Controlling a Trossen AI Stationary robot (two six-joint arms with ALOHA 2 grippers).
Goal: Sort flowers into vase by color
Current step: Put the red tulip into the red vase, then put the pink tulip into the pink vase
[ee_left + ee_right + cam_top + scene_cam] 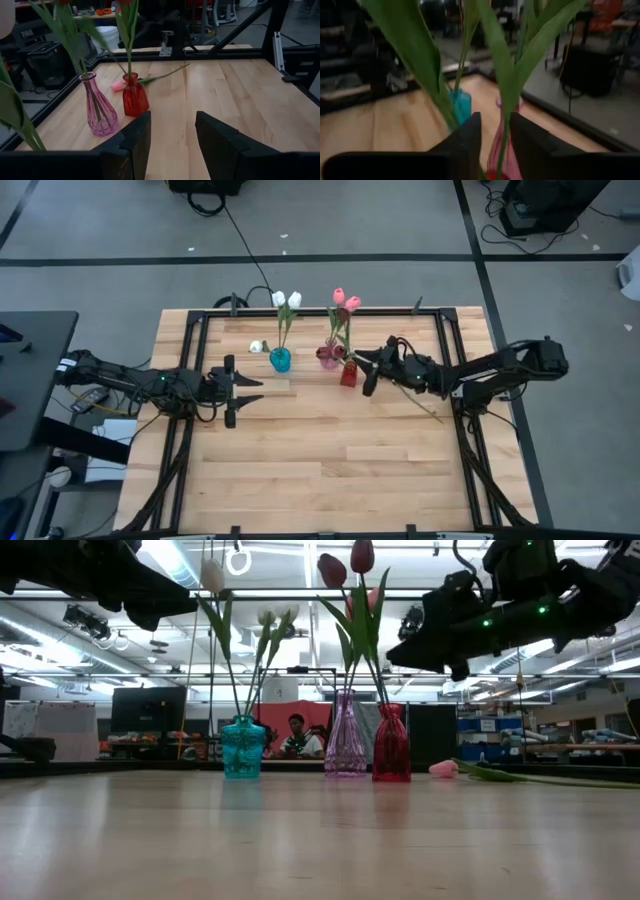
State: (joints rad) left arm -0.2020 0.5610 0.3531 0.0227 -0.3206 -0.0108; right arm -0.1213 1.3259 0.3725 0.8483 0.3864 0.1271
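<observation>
While both dark arms reached inward over the pale wooden table (320, 470), the high view showed three small glass vases near its far edge: a teal vase (280, 360) with white tulips (287, 300), a clear pink vase (329, 358) at its three o'clock with pink tulips (346, 301), and a red vase (348, 373) just beside that. The left gripper (247, 391) hovered at about seven o'clock from the teal vase, its fingers spread and holding nothing. The right gripper (366, 368) sat right at the red vase, at its three o'clock. One more white tulip leaned out of the teal vase toward its nine o'clock, and a long green stem (420, 405) lay under the right arm. From the low view, the three vases stood upright in a row, dark red tulips (347, 564) rising above the red vase (391, 744), and a loose pink tulip (445, 769) lay flat at the red vase's three o'clock; a seated person (297, 736) showed far behind. From the left wrist view, the left fingers (220, 142) stood apart and empty, pointing toward the pink and red vases. From the right wrist view, the right gripper (495, 131) was partly open round a green stem (501, 150) directly above the red vase.
</observation>
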